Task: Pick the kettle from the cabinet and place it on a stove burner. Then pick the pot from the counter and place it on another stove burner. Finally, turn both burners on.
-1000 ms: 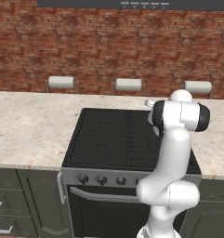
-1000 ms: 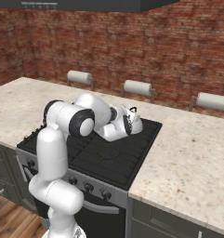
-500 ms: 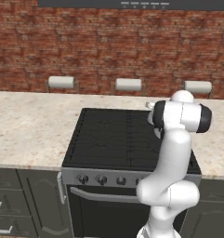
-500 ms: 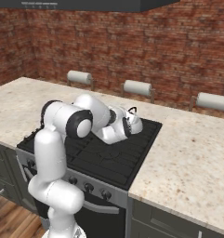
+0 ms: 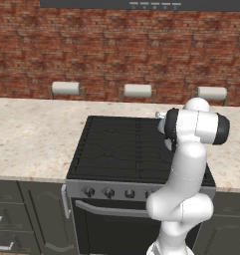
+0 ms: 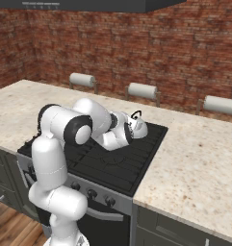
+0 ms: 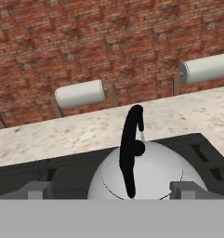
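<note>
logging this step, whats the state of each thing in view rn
kettle: upright on a back burner of the cooktop, not held, handle arched over its lid knob
gripper: open, one fingertip on each side of the kettle, not closed on it
stove burners: no flame visible, bare except for the kettle
chairs: padded backrests showing behind the far edge of the counter
</note>
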Robot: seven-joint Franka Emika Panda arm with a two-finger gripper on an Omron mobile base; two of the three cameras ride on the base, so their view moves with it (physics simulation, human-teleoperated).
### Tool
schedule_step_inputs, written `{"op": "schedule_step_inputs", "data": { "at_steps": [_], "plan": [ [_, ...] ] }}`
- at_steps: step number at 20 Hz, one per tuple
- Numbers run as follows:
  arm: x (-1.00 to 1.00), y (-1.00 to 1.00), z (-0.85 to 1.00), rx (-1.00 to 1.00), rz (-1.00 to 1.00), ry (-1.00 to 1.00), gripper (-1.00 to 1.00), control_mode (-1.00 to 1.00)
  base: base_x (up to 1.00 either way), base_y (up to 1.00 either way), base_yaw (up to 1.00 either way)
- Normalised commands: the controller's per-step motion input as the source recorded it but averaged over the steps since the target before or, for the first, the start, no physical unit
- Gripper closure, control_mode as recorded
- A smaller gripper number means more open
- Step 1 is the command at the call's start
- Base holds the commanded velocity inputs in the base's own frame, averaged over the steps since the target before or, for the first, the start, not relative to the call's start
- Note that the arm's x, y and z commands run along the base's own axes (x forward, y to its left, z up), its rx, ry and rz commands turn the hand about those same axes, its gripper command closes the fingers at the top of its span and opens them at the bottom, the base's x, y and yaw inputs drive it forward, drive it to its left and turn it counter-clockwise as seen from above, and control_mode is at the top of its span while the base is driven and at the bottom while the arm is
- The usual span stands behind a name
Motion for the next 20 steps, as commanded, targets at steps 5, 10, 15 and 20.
{"op": "schedule_step_inputs", "data": {
  "at_steps": [5, 10, 15, 20],
  "plan": [
    [-0.03, 0.08, 0.06, 0.0, 0.0, 0.07, -1.0, -1.0, 0.0, 0.0, 0.0],
    [-0.06, 0.1, 0.09, 0.0, 0.0, 0.06, -1.0, -1.0, 0.0, 0.0, 0.0],
    [-0.17, 0.07, 0.1, 0.0, 0.0, 0.05, -1.0, -1.0, 0.0, 0.0, 0.0],
    [-0.27, 0.05, 0.05, 0.0, 0.0, 0.04, -1.0, -1.0, 0.0, 0.0, 0.0]
  ]
}}
